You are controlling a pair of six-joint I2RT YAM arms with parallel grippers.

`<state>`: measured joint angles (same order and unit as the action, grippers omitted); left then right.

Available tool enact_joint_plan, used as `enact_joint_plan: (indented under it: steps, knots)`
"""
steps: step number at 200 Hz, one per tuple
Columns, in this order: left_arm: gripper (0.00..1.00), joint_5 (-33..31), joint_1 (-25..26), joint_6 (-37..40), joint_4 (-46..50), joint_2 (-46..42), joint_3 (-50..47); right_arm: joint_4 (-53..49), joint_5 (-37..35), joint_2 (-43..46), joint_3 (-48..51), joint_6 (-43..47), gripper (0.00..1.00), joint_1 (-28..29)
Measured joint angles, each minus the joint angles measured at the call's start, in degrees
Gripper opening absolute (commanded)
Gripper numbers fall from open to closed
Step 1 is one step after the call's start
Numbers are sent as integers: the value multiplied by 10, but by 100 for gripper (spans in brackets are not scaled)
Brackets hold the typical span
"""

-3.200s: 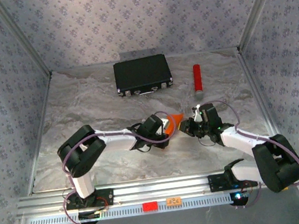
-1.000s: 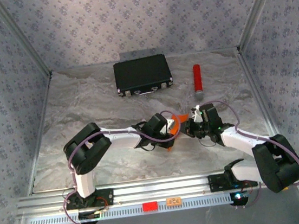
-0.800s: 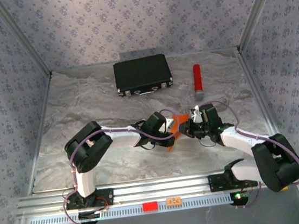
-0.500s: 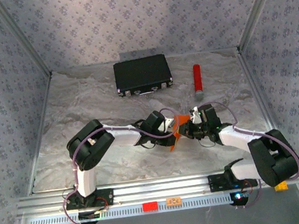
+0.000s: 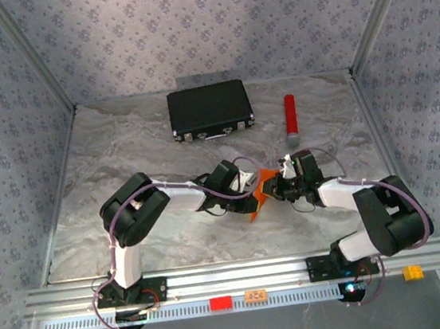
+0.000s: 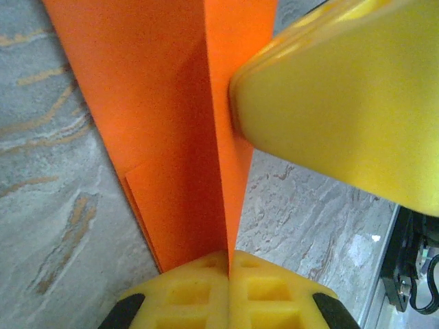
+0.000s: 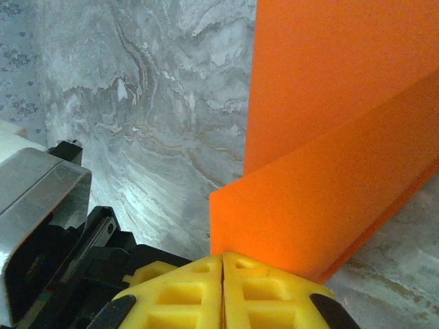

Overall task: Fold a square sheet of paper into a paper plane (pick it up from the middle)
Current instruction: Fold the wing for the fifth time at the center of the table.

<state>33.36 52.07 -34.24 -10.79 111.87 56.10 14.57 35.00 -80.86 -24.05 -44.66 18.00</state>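
2 robot arms meet over the middle of the marbled table (image 5: 123, 160), pinching a folded orange sheet of paper (image 5: 260, 188) from opposite sides. The left gripper (image 6: 228, 264) is closed, its 2 yellow fingers pressed together on the paper's edge, where a crease runs straight up from the seam between them. Layered flaps of the sheet spread to the left of that crease. The right gripper (image 7: 222, 269) is likewise clamped tight on the paper, holding the corner of a folded flap that rises to the right, with a second orange panel standing behind it. In the left wrist view, a yellow finger (image 6: 343, 103) of the right gripper presses against the paper from the right, close above the left gripper's own fingertips. From above, the sheet reads as a narrow creased shape slanting between the 2 grippers, its lower tip pointing toward the near edge of the table. Whether that tip touches the surface cannot be told. A black case (image 5: 209, 109) lies toward the back of the table, with a red cylinder (image 5: 289, 116) to its right, both well apart from the paper.
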Motion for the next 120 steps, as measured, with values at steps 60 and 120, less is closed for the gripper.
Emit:
enact_joint_plan:
  steps: [60,120]
  knots:
    - [0,29,-10,-14,-5,9,3,12,6,-24,-6,7,10,-12]
    - [0,35,-12,-19,-5,12,5,24,18,-49,-14,8,10,-17]
